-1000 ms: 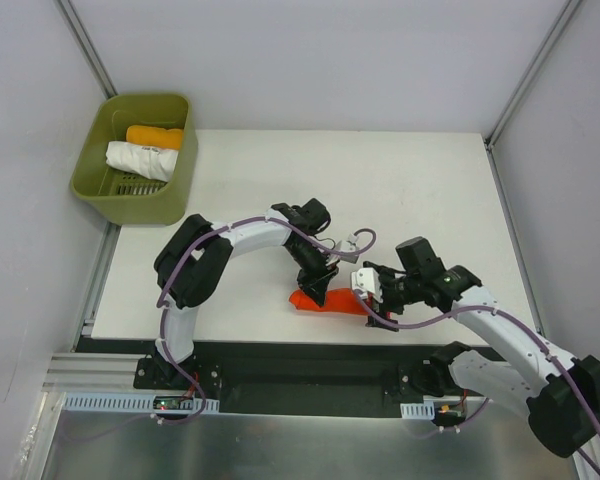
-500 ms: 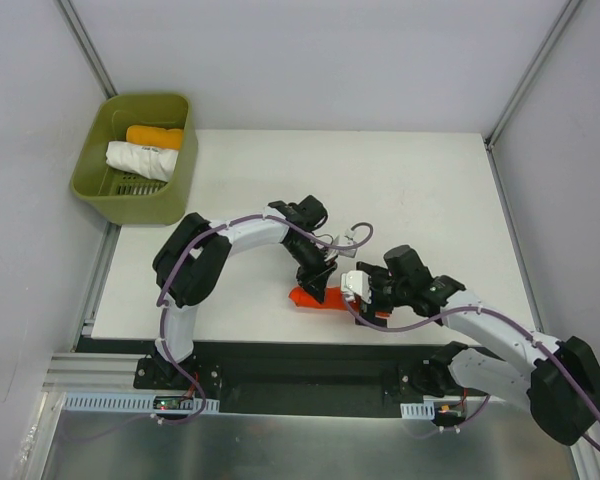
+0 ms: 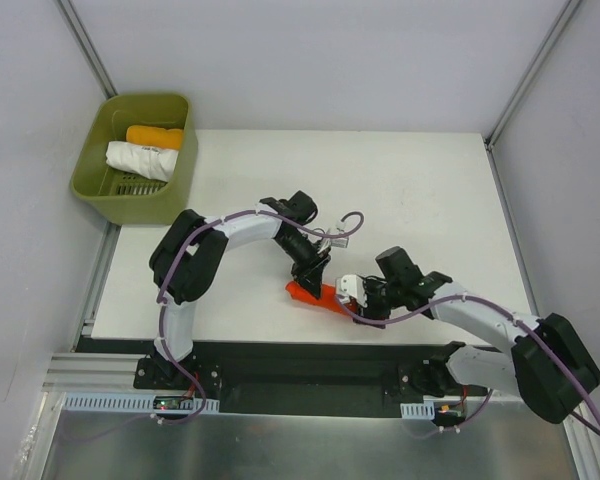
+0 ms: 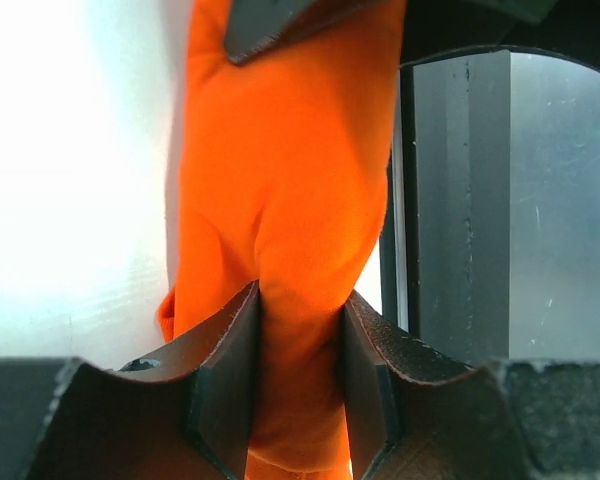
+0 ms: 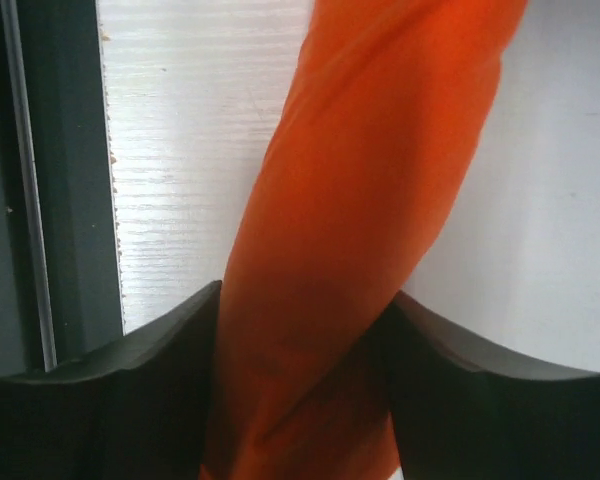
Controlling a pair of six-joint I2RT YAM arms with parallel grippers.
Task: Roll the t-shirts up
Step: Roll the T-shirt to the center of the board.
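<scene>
Now we see the left end effector and right end effector both clamping the red-orange t-shirt, lower centre of the worktop. The white t-shirt lies upper left.

One red-orange t-shirt, one white t-shirt, one yellow-orange t-shirt, one basket

We've got a white table spread out ahead, and at its far left corner we see an olive-green basket with a slotted floor. Along the near edge we're looking at a black base strip, a pale slotted rail by its left end. Grey walls close us in, slanting metal posts at the back corners, brushed metal sheet nearest us
</scene>
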